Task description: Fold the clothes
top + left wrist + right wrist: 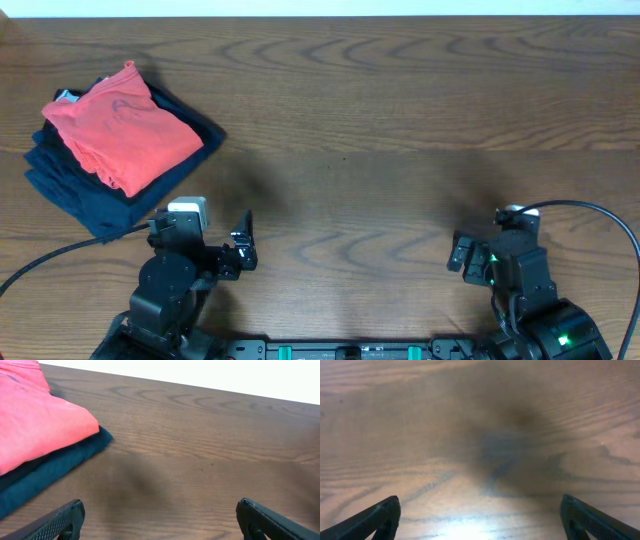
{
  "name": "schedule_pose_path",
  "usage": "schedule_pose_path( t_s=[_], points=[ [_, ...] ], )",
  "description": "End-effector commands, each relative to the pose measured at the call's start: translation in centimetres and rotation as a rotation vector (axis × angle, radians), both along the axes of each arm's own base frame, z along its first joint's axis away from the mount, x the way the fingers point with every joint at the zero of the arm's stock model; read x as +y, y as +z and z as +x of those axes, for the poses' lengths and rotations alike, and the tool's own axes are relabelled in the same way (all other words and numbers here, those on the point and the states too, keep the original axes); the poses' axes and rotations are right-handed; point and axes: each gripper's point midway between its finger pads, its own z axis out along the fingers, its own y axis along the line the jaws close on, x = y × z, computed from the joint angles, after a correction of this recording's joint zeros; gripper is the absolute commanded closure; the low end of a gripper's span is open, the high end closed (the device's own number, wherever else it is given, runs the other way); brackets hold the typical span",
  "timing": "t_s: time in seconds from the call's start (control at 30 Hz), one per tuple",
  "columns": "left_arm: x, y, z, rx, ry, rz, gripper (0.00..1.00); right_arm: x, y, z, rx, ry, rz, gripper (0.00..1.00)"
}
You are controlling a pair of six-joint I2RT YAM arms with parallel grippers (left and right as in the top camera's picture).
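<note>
Table [400, 120]: dark wood grain, and it fills all three views.

Left arm [165, 285] sits at the near-left edge and right arm [525, 290] at the near-right. Both are pulled in close to their bases, wrists raised, pointing out over the table. A cable [600, 215] loops off the right arm, and another trails off left from the left arm.

Folded navy garments [70, 185] are stacked at the far-left of the table.

Coral-red T-shirt [125, 125] lies folded on top of that navy stack, with navy showing around its near and right edges. The print isn't legible from overhead.

Left gripper [208, 240]: jaws spread wide, nothing between them. In the wrist view only bare wood sits between the fingertips [75, 510]. The T-shirt is ahead and to its left, near but clear of the fingers. It fills the upper-left corner of the left wrist view, resting on the navy layer.

Right gripper [495, 245]: jaws also spread wide, holding nothing. Its wrist view shows only table and its own shadow between the fingertips [390, 507]. The T-shirt is well apart from it, across the table to its left.
</note>
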Motion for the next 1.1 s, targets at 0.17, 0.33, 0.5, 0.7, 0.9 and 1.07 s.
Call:
schedule_pose_path(
  t_s=[0.17,0.33,0.5,0.7,0.9,1.07],
  points=[
    [0.2,-0.3,0.1,0.008,0.014,0.001,0.02,-1.6,0.5,-0.7,-0.038,-0.069,0.005,0.01],
    [0.2,-0.3,0.1,0.007,0.014,0.001,0.02,-2.0,3.0,1.0,-0.277,-0.005,0.015,0.01],
    [0.2,-0.3,0.1,0.007,0.014,0.001,0.02,-2.0,4.2,3.1,-0.538,0.071,-0.035,0.01],
    [0.2,-0.3,0.1,0.008,0.014,0.001,0.02,-3.0,5.8,4.9,-0.788,0.061,-0.126,0.01],
    [0.2,-0.3,0.1,0.008,0.014,0.001,0.02,-3.0,3.6,5.5,-0.777,0.101,-0.209,0.01],
    [0.2,-0.3,0.1,0.008,0.014,0.001,0.02,-2.7,3.0,5.5,-0.754,0.118,-0.201,0.01]
  ],
)
